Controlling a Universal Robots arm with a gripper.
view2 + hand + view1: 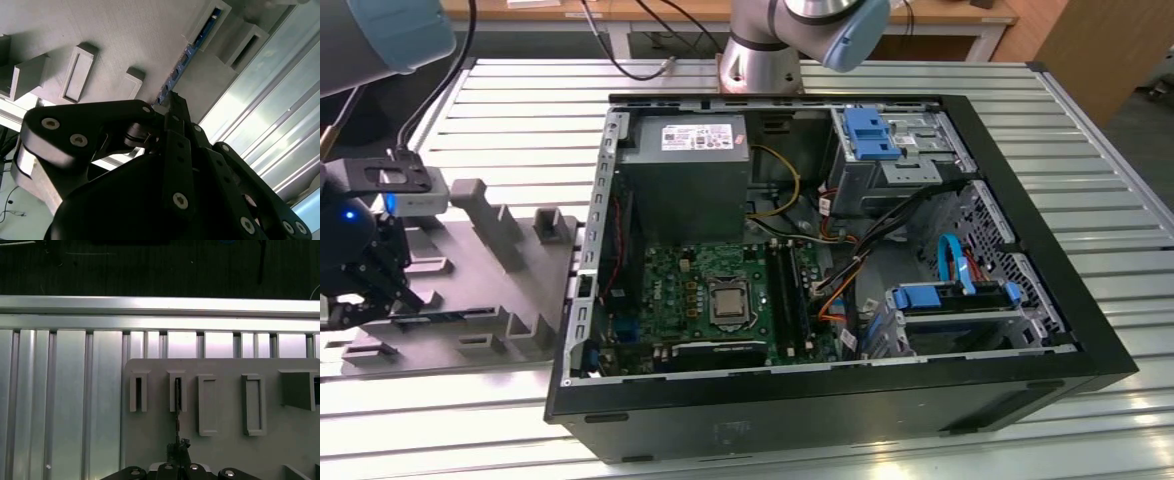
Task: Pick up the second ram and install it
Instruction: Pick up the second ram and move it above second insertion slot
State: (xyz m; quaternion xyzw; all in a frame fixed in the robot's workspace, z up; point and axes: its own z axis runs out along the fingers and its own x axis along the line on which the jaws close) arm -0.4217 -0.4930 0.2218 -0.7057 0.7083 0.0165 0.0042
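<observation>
K: Counter [1067,130] is ribbed aluminium slats, with glare along the ribs. At the exterior view's left, the gripper [394,290] is down over the grey tray [480,290].

M: State of the fingers [175,145]?

K: Shut, just over the thin edge of the second ram [177,405]. It stands edge-on in a tray slot and is not lifted out.

M: Risks?

K: Judgement only. In the second wrist view the shut fingertips are just over the stick, with no hold on it yet. A pull near one end could cock it in the slot, so that it binds and drags the tray up or slides out of the pads. The edge is slim, so there is little to hold. Further right, the computer case [854,400] has a tall wall and loose wiring [847,270] lies close to the socket rails [783,285]. A tilted stick could catch on either. A skewed seat in a rail would load the motherboard [700,265].

M: Surroundings?

K: The case lies open on its side mid-counter, with the arm's base [761,60] just beyond its far wall. Black cables [634,65] trail over the far slats. Wooden furniture [934,15] stands behind.
</observation>
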